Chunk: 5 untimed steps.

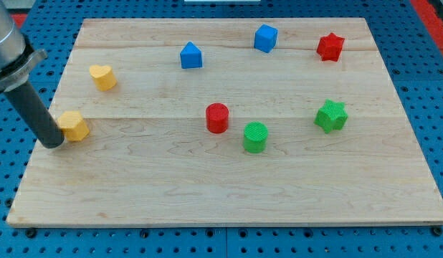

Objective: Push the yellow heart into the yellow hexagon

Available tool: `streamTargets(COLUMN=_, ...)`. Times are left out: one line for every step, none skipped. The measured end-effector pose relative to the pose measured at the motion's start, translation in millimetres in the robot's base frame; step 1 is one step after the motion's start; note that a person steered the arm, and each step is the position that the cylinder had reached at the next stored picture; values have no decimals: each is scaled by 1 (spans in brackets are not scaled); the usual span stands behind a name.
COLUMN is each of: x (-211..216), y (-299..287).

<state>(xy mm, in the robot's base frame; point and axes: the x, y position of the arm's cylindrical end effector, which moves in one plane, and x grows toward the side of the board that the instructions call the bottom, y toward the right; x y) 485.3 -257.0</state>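
The yellow heart (102,76) lies on the wooden board near the view's upper left. The yellow hexagon (75,126) lies below it and a little to the left, apart from it by a short gap. My tip (54,143) rests on the board right at the hexagon's left side, touching or nearly touching it. The dark rod slants up to the view's top left corner.
A blue triangular block (191,55), a blue cube (265,38) and a red star (330,46) lie along the view's top. A red cylinder (217,117), a green cylinder (255,137) and a green star (330,115) lie mid-board. The board's left edge (35,158) is near my tip.
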Motion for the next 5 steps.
streamTargets(x=-22, y=1)
streamTargets(x=-24, y=1)
streamTargets(x=20, y=35)
streamTargets(x=2, y=100)
streamTargets(x=-44, y=138)
